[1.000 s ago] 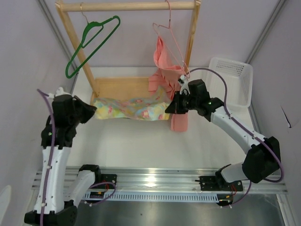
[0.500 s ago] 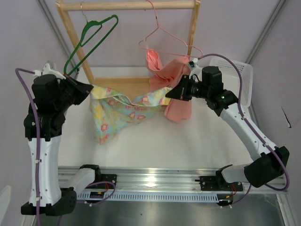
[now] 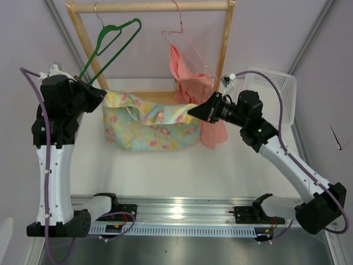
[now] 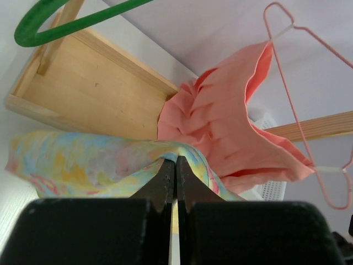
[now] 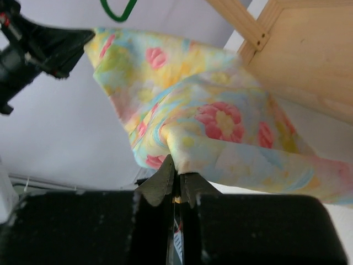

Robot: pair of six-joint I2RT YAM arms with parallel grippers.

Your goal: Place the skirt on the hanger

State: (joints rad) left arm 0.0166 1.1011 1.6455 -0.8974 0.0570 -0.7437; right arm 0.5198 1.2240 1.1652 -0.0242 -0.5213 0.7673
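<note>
The skirt [image 3: 149,124], pastel yellow and blue with pink flowers, hangs stretched in the air between both arms. My left gripper [image 3: 102,95] is shut on its left top edge and my right gripper [image 3: 192,111] is shut on its right top edge. In the left wrist view the closed gripper [image 4: 176,161] pinches the skirt [image 4: 83,165]. In the right wrist view the gripper [image 5: 177,165] pinches a fold of the skirt [image 5: 220,121]. The dark green hanger [image 3: 107,47] hangs from the wooden rail at the upper left, above my left gripper; part of the hanger [image 4: 66,19] shows in the left wrist view.
A wooden rack [image 3: 151,6] stands at the back with a box base [image 3: 144,96]. A salmon-pink garment [image 3: 193,88] hangs from a thin pink wire hanger [image 3: 185,38] behind my right gripper. A white basket [image 3: 273,94] sits at the right.
Both arms have lifted the skirt off the table and spread it. The left gripper rose towards the green hanger. The pink garment and its wire hanger swung.
</note>
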